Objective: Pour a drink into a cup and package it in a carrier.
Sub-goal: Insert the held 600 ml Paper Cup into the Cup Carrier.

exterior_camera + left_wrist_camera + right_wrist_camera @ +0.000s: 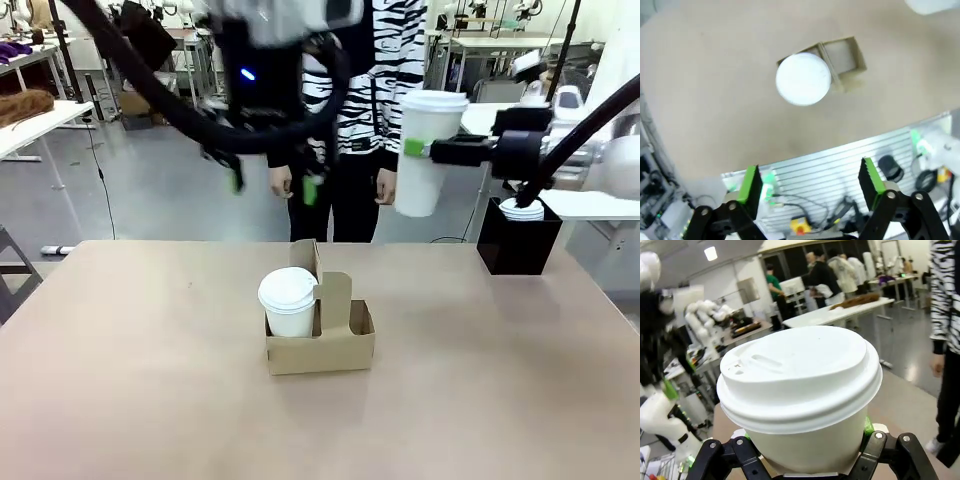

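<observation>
The brown cardboard carrier [330, 345] stands mid-table with one lidded white cup [288, 300] in its left slot; from above, the cup's lid [803, 79] and the carrier [845, 57] appear far below. My left gripper [272, 182] hangs high above the carrier, open and holding nothing, green pads [751, 182] wide apart. My right gripper [425, 148] is shut on a second lidded white cup [425, 150], held in the air to the right, above the table's far edge. Up close, that cup [800, 395] sits between the fingers. The plunger pot with the drink is out of view.
A person in a zebra-striped top [385, 60] stands at the far side, hands down. A black box [518, 238] with a white lid on it sits at the table's far right corner. Bare tabletop [150, 380] surrounds the carrier.
</observation>
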`<state>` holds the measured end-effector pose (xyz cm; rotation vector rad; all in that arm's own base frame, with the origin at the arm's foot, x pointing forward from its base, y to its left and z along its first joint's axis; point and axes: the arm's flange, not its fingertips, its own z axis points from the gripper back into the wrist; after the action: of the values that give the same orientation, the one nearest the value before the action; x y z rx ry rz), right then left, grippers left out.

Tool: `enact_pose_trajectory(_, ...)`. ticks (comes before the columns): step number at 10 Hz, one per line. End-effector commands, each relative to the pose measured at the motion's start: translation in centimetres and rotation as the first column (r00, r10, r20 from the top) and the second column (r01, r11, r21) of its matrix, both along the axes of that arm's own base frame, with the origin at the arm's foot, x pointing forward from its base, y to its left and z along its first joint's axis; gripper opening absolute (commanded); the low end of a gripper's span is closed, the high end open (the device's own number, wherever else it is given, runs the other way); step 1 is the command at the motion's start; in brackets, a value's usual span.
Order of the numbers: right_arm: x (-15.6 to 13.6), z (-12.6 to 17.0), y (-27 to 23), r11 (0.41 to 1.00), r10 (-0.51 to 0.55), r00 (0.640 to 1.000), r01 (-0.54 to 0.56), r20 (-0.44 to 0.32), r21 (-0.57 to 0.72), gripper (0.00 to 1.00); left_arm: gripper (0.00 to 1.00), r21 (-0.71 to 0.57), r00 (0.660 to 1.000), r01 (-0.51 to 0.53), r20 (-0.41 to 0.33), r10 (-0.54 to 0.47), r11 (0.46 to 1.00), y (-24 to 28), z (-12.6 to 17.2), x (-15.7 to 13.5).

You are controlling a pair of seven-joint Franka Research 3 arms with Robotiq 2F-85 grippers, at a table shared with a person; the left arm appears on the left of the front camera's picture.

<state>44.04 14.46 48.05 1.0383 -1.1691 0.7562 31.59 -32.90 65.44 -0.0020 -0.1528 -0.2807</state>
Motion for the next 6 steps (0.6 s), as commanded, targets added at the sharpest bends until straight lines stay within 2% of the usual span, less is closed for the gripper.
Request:
enact_pose_trajectory(1, -0.6, -1.4, 2.2, 0.997, 0.072, 0.995, -0.072, 0.067, 0.008, 0.81, 1.0, -0.011, 0.985, 0.173, -0.016, -0.173, 0.985, 6.9, 0.0, -1.6)
enact_pose_trajectory(2, -0.7, -1.6, 2.8, 0.995, 0.094, 0.99, -0.095, 0.101, 0.012, 0.81, 1.0, 0.003, 0.953, 0.302, 0.028, -0.302, 0.953, 10.2, 0.0, -2.3)
enact_pose_trajectory(3, -1.5, -2.6, 3.9, 0.989, 0.143, 0.983, -0.145, 0.114, 0.016, 0.81, 1.0, 0.042, 0.899, 0.429, 0.075, -0.431, 0.902, 14.2, -0.5, -3.6)
enact_pose_trajectory(4, -2.2, -3.5, 4.8, 0.982, 0.183, 0.976, -0.187, 0.115, 0.021, 0.81, 1.0, 0.068, 0.851, 0.507, 0.12, -0.512, 0.859, 16.8, -1.4, -4.2)
enact_pose_trajectory(6, -2.0, -4.3, 5.7, 0.98, 0.181, 0.975, -0.19, 0.13, 0.06, 0.81, 1.0, 0.05, 0.791, 0.584, 0.19, -0.582, 0.81, 20.7, -3.4, -3.5)
